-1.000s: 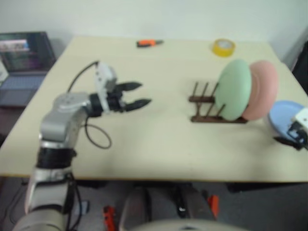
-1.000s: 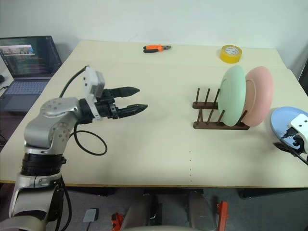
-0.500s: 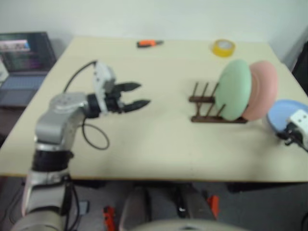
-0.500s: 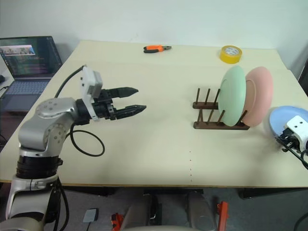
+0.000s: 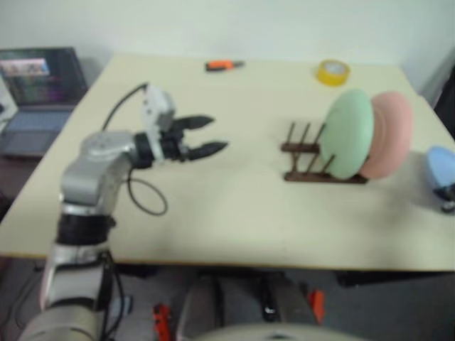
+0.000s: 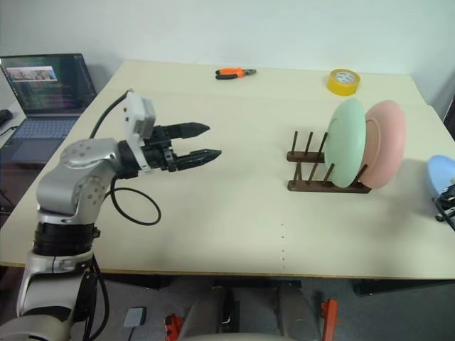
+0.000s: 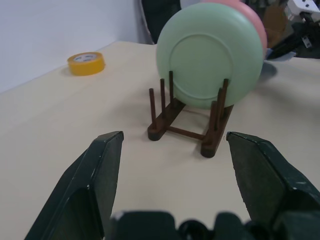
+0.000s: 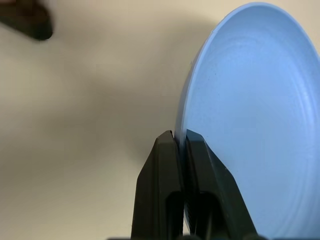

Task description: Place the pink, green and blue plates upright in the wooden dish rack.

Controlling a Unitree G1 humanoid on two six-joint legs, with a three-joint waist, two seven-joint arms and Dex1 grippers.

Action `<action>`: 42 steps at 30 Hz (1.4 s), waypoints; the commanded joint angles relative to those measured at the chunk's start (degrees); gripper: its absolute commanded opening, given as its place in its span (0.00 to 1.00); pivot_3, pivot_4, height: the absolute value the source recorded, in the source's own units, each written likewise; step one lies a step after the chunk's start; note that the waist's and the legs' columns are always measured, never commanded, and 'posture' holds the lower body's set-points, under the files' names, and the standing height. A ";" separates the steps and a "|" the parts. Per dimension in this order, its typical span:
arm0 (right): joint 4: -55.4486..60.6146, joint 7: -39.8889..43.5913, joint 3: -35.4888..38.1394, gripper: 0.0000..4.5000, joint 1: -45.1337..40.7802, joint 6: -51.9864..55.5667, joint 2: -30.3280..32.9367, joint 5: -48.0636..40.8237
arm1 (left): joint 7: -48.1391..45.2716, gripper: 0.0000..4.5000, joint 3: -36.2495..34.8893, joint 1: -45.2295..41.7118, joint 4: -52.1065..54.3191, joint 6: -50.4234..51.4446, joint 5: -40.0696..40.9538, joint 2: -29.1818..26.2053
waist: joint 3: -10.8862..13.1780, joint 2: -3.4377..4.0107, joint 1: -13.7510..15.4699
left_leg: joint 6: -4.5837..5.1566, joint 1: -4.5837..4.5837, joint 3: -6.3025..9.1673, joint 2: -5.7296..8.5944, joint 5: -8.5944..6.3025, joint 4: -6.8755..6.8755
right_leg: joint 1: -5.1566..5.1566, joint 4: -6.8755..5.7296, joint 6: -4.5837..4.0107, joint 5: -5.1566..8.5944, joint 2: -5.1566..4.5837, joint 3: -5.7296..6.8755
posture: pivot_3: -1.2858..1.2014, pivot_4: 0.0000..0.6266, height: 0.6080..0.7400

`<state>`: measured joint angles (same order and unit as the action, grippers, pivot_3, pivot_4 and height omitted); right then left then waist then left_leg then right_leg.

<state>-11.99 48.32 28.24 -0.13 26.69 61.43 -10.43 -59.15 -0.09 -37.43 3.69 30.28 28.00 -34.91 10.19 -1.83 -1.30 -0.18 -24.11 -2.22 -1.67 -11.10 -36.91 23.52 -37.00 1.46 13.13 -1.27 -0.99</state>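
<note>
The green plate (image 6: 345,143) and the pink plate (image 6: 384,144) stand upright in the dark wooden dish rack (image 6: 307,160) at the table's right, the pink one behind the green. The rack's near pegs hold nothing. At the far right edge the blue plate (image 6: 441,170) is lifted and tilted, with my right gripper (image 8: 181,142) shut on its rim. My left gripper (image 6: 206,141) hovers open over the left middle of the table, pointing toward the rack, nothing between its fingers.
A yellow tape roll (image 6: 343,81) and orange pliers (image 6: 235,72) lie near the table's far edge. An open laptop (image 6: 47,96) sits off the table's left side. A black cable (image 6: 131,206) loops under my left arm.
My right gripper has shut on the blue plate's rim and lifted it, tilting it up and drawing it toward the right edge of view. The left gripper has kept still.
</note>
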 commanded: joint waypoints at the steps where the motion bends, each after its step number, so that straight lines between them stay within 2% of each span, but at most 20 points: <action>1: 6.61 -0.73 8.04 0.01 2.20 3.27 1.25 -1.52 | -1.61 0.81 1.10 -3.50 4.53 -0.74 1.82 0.98 | 0.00 -0.01 0.01 | 0.00 -0.01 0.01 0.00 0.00 0.00 | 0.00 0.01 0.00 0.00 0.00 0.01 | 0.52 0.24 1.00; 7: 12.07 -0.26 16.57 0.01 3.27 6.34 1.71 -2.99 | -2.06 0.81 2.45 -7.21 4.69 -1.31 1.86 3.19 | -0.02 0.04 -0.26 | 0.00 0.04 0.00 0.02 0.00 0.00 | -0.01 -0.01 0.00 0.00 0.01 -0.02 | 0.52 0.24 1.00; 10: 17.07 0.92 20.64 0.01 0.91 9.39 1.73 -7.05 | -2.58 0.81 2.73 -7.92 3.64 -1.87 1.43 3.49 | -0.01 0.07 -0.44 | 0.00 0.09 0.01 0.01 0.00 0.02 | -0.04 0.00 0.00 0.00 0.05 -0.01 | 0.52 0.24 1.00; 14: 27.41 1.05 23.47 0.01 -9.57 17.53 1.41 -21.94 | -3.44 0.81 2.58 -7.73 1.87 -2.77 0.58 2.86 | 0.05 0.18 -0.72 | 0.00 0.14 0.01 0.00 0.00 0.03 | -0.04 -0.04 0.00 0.00 0.07 -0.05 | 0.52 0.24 1.00; 16: 31.02 -0.05 21.87 0.01 -16.56 20.24 1.64 -29.46 | -3.38 0.81 2.38 -7.39 0.98 -3.11 0.04 2.43 | 0.08 0.20 -0.72 | 0.00 0.17 0.05 0.00 0.00 0.04 | -0.05 -0.06 0.00 0.00 0.10 -0.05 | 0.52 0.24 1.00; 19: 34.39 -6.24 15.20 0.01 -31.59 23.50 0.18 -42.10 | -2.98 0.81 1.90 -6.07 0.74 -3.26 -0.42 1.46 | 0.14 0.25 -0.65 | 0.00 0.19 0.15 -0.04 0.00 0.08 | -0.08 -0.03 -0.04 0.02 0.13 0.01 | 0.52 0.24 1.00; 21: 34.42 -11.33 10.51 0.01 -40.16 24.97 -3.36 -48.81 | -2.50 0.81 1.61 -5.24 1.26 -2.98 -0.38 1.15 | 0.19 0.17 -0.52 | -0.01 0.15 0.15 -0.04 -0.01 0.14 | -0.06 0.03 -0.08 0.04 0.07 0.02 | 0.52 0.24 1.00; 24: 33.48 -17.39 4.84 0.01 -46.83 26.55 -8.39 -53.56 | -1.70 0.81 1.25 -4.12 2.26 -2.57 -0.40 0.67 | 0.22 0.08 -0.42 | -0.01 0.01 0.16 -0.04 -0.01 0.18 | -0.02 0.13 -0.13 0.07 -0.02 0.01 | 0.52 0.24 1.00; 31: 33.64 -24.03 -1.70 0.01 -44.97 26.67 -19.20 -60.12 | 0.93 0.81 -0.55 -0.52 5.72 -0.94 0.43 -1.22 | 0.22 0.09 0.24 | 0.02 -0.72 0.22 0.00 -0.01 0.13 | 0.58 0.07 0.07 -0.04 -0.11 -0.01 | 0.52 0.24 1.00; 42: 33.66 -28.94 -4.03 0.01 -35.64 26.00 -24.72 -63.82 | 3.40 0.81 -2.17 2.70 9.69 1.56 1.36 -2.68 | 0.22 0.09 0.28 | 0.02 -0.68 0.29 -0.08 -0.01 0.08 | 0.56 -0.04 0.10 -0.02 0.01 0.08 | 0.52 0.24 1.00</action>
<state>20.22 20.13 23.32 -35.94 53.77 36.92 -72.81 -56.31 -0.50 -34.37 11.18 31.98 28.41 -36.87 10.41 -1.74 -1.03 -0.16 -24.79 -1.95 -1.75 -11.11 -36.84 24.08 -37.03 1.56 13.11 -1.25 -0.92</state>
